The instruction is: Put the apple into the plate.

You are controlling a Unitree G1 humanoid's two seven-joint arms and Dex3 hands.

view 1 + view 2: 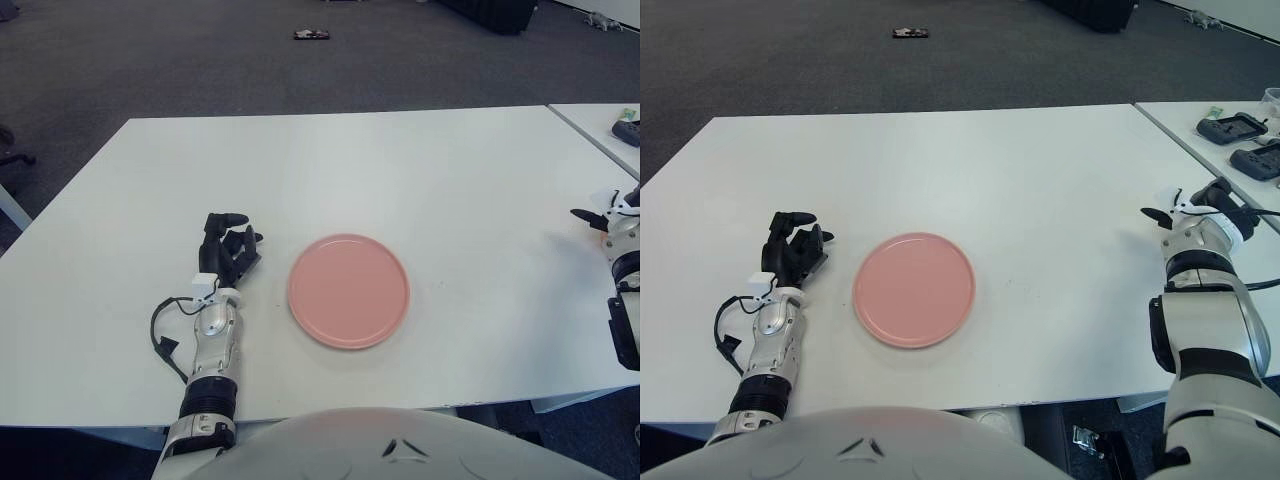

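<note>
My right hand (1193, 212) sits at the right edge of the table (1020, 170), about halfway along that edge, with the white forearm running back toward me below it. I see a dark fingertip poking left and dark fingers bunched to the right of the wrist, but I cannot tell whether they are curled around anything or just relaxed. A sliver of the apple shows beside the right wrist; the fingers and wrist hide the rest of it from me. My left hand (228, 248) lies near the front-left part of the table, just left of the plate, its black fingers loosely curled and holding nothing. The pink plate (348, 290) rests flat near the front edge, roughly centred in front of me, with nothing on it, well apart from the right hand. Beyond the right edge, a second table (1200, 110) carries a couple of dark handheld controllers (1232, 127).
</note>
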